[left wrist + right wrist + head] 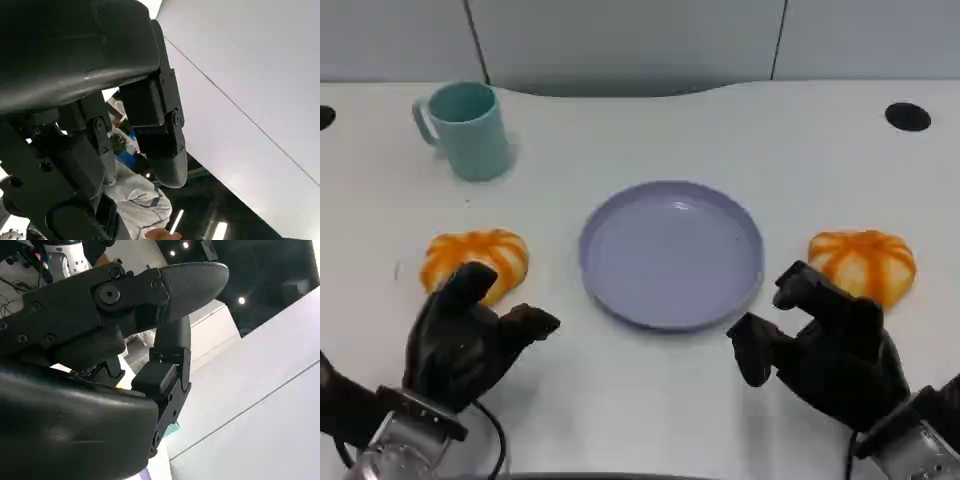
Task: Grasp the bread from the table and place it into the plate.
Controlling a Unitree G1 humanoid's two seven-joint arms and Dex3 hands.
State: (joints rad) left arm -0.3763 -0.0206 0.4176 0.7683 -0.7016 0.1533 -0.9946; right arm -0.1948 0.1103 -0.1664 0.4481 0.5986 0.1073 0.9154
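Two orange, white-striped breads lie on the white table: one [475, 258] to the left of the plate, one [862, 264] to its right. The round lavender plate [670, 253] sits between them with nothing in it. My left hand [465, 340] hovers just in front of the left bread, fingers apart and holding nothing, its top finger overlapping the bread's near edge. My right hand [825, 345] is in front of and to the left of the right bread, fingers only slightly spread and holding nothing. The left hand's fingers [155, 115] and the right hand's fingers [170, 285] grip nothing.
A teal mug [468, 130] stands at the back left. Two black holes mark the table, one at the far right [907, 116], one at the far left [323, 117]. A person in white clothing [137, 197] appears in the left wrist view.
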